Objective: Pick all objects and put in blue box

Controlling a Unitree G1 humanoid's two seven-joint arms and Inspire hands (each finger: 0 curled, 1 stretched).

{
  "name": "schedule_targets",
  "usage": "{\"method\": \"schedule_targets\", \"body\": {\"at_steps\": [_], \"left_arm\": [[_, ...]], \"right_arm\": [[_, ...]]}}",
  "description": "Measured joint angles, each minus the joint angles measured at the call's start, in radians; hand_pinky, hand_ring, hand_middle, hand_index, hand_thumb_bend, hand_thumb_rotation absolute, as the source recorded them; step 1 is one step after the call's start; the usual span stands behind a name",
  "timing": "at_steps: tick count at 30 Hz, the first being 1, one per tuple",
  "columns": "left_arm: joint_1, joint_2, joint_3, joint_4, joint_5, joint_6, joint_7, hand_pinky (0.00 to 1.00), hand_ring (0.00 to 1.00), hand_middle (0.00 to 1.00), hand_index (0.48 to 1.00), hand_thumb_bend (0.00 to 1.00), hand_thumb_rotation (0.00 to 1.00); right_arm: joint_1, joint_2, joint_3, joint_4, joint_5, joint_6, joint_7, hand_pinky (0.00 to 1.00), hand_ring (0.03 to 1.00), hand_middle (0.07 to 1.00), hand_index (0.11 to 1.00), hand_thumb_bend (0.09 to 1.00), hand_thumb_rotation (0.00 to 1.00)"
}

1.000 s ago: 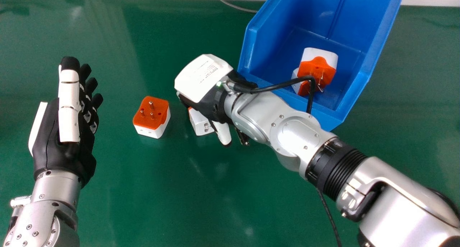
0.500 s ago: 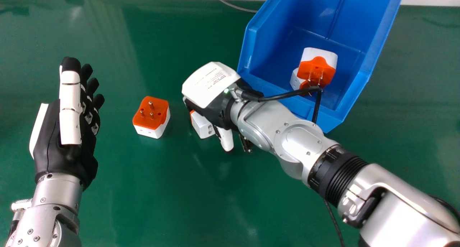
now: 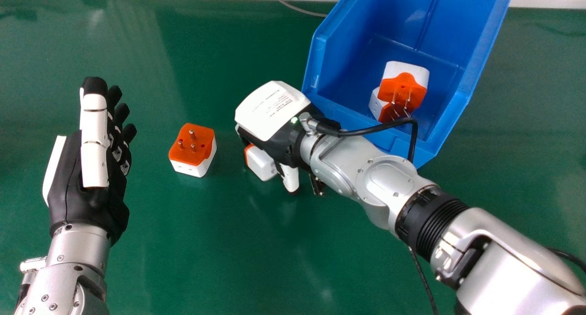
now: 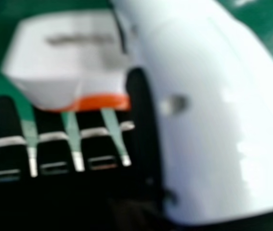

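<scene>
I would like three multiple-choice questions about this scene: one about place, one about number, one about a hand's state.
1. Where is the adapter standing pins-up?
A) between the left hand and the right hand
B) touching the left hand
C) at the far wall

2. How many adapters lie in the blue box?
A) none
B) two
C) five

3. How are the left hand's fingers?
A) curled into a fist
B) gripping something
C) extended

1: A, one hand lies on each side.
2: B, two overlapping white-and-orange bodies show.
3: C, they point straight and hold nothing.
</scene>
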Motion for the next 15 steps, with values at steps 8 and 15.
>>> {"method": "schedule_targets", "body": {"at_steps": [8,15], "left_arm": [[0.001,0.000,-0.001,-0.002,0.013,0.001,0.001,1.00,1.00,0.99,1.000,0.64,0.99],[0.002,0.000,-0.002,-0.019,0.013,0.012,-0.001,1.00,1.00,1.00,1.000,0.64,0.99]], "right_arm": [[-0.011,0.003,-0.032,0.030,0.062,-0.028,0.013,0.14,0.224,0.451,0.493,0.524,0.00],[-0.007,-0.001,-0.033,0.019,0.083,-0.088,0.009,0.24,0.379,0.481,0.532,0.511,0.00]]}}
